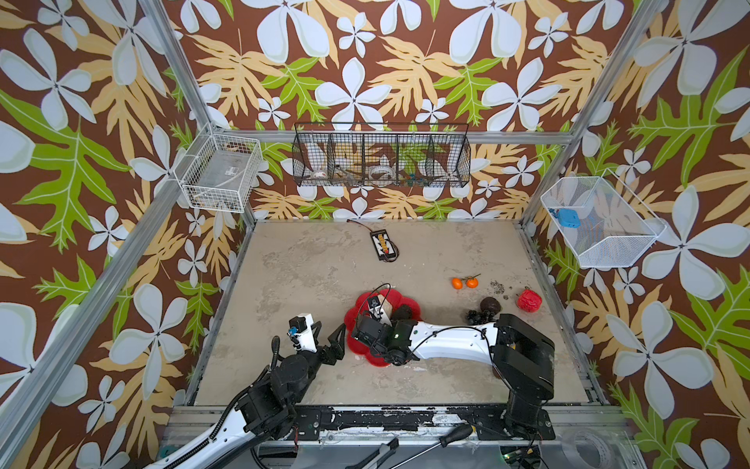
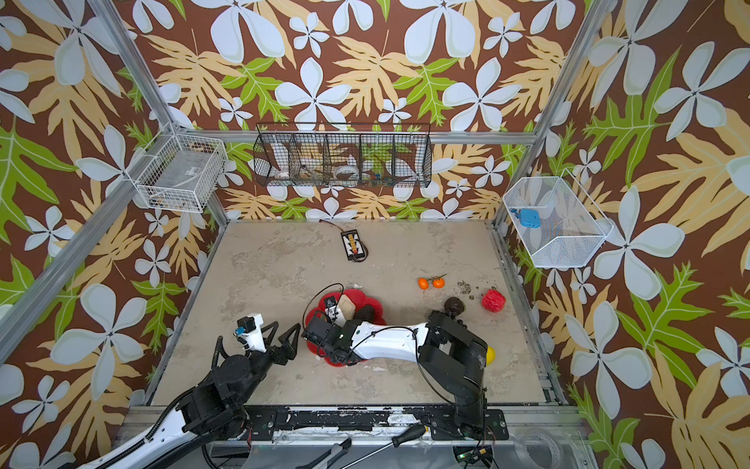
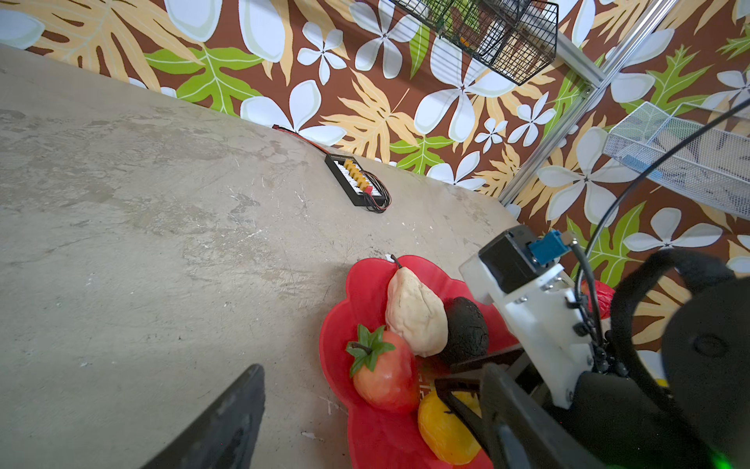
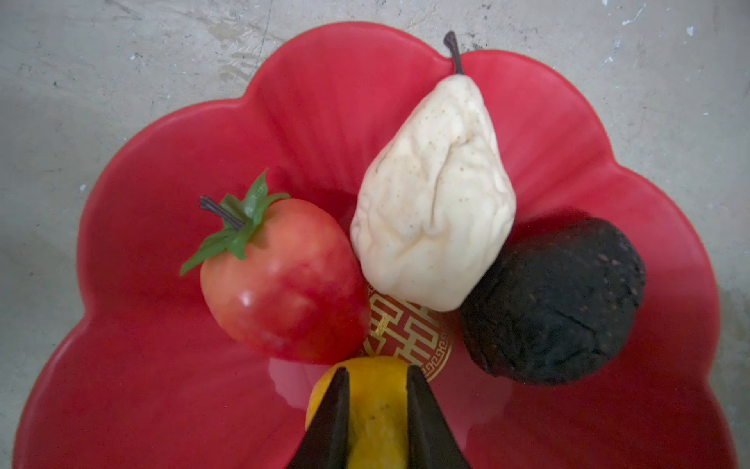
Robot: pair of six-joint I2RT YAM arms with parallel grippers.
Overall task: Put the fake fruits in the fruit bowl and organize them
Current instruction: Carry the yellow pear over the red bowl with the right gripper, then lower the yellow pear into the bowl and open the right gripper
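The red flower-shaped fruit bowl (image 4: pixel 162 162) (image 1: pixel 352 314) lies mid-table. In it lie a red tomato (image 4: pixel 284 280), a beige pear (image 4: pixel 434 203) and a dark avocado (image 4: pixel 556 300). My right gripper (image 4: pixel 377 369) is shut on a yellow lemon (image 4: pixel 377 418), low over the bowl's near side. I cannot tell whether the lemon touches the bowl. In both top views the right wrist hides those fingers. My left gripper (image 1: pixel 326 331) (image 3: pixel 373 367) stands open and empty just left of the bowl. Two oranges (image 1: pixel 464 282), a red apple (image 1: pixel 529 301), a dark round fruit (image 1: pixel 490 304) and grapes (image 1: pixel 477 314) lie on the right.
A black device with a cable (image 1: pixel 383 245) lies near the back wall. Dark crumbs (image 1: pixel 497 287) are scattered by the oranges. A yellow fruit (image 2: pixel 490 355) peeks out behind the right arm's base. Wire baskets (image 1: pixel 381 156) hang on the walls. A screwdriver (image 1: pixel 454 434) lies on the front rail.
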